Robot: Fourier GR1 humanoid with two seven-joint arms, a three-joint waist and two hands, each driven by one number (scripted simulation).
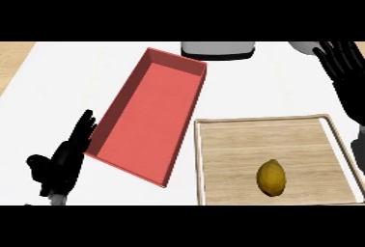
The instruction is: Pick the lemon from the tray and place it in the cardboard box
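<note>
A yellow lemon (272,177) lies on the wooden tray (235,135) at the lower right. To the tray's left stands a long red open box (146,130), set at a slant, with nothing in it. My right hand (342,60) is high at the far right edge, beyond the tray's far corner, with its fingers straight and holding nothing. My left hand (64,161) rests at the lower left beside the red box, fingers straight and pointing up.
A grey appliance (217,49) sits at the counter's far edge, behind the box. The counter's top is white, with a wooden floor strip (14,58) showing at the far left.
</note>
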